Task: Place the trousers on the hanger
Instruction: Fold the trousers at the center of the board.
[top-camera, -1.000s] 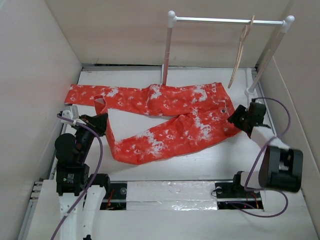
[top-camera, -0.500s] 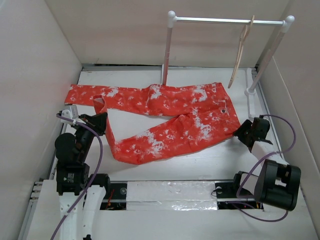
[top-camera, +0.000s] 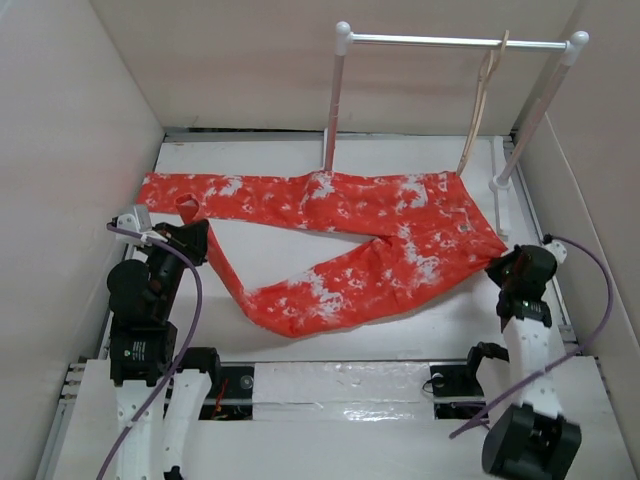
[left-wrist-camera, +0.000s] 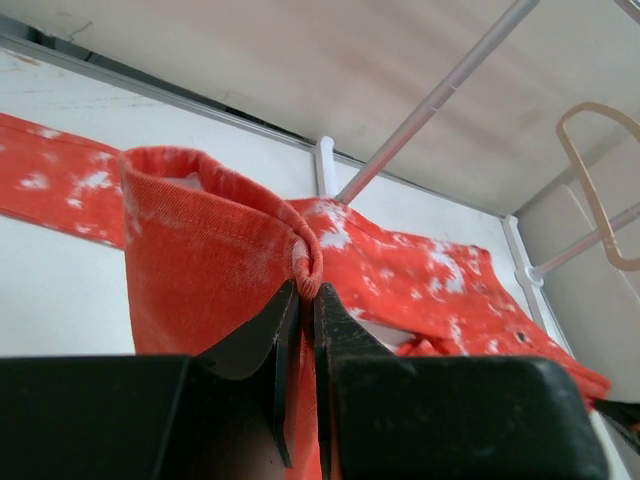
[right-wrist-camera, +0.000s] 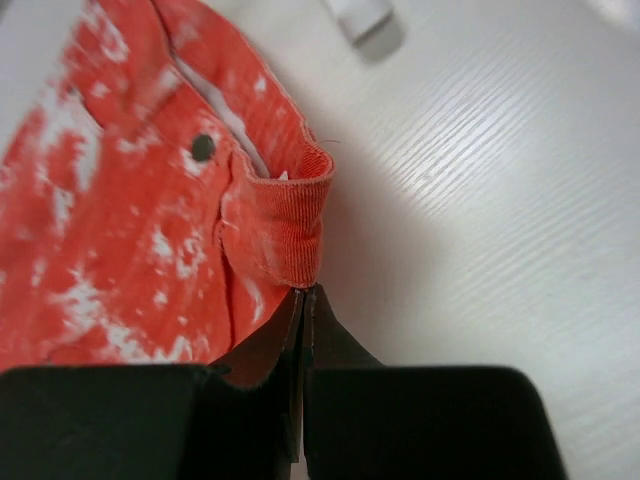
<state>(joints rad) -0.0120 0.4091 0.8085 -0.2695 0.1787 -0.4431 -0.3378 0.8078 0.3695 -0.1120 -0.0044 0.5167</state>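
The red-orange trousers (top-camera: 350, 205) with white blotches lie spread across the table, waist to the right and legs reaching left. My left gripper (top-camera: 190, 238) is shut on a folded leg hem (left-wrist-camera: 200, 250), pinched at the tips (left-wrist-camera: 303, 290). My right gripper (top-camera: 503, 262) is shut, its tips (right-wrist-camera: 302, 292) nipping the lower edge of the waistband corner (right-wrist-camera: 285, 225) beside the button. The pale wooden hanger (top-camera: 483, 100) hangs by its hook from the white rail at the back right, and also shows in the left wrist view (left-wrist-camera: 600, 180).
The white rail (top-camera: 450, 42) stands on two posts, one (top-camera: 333, 110) just behind the trousers and one (top-camera: 535, 110) at the right with a foot (top-camera: 500, 195). White walls (top-camera: 70, 150) close in the table on the left, back and right.
My right arm swung up and toward the near right, and its gripper shut on the waistband corner. The trousers' waist slid right and forward with it. The left gripper kept its hold.
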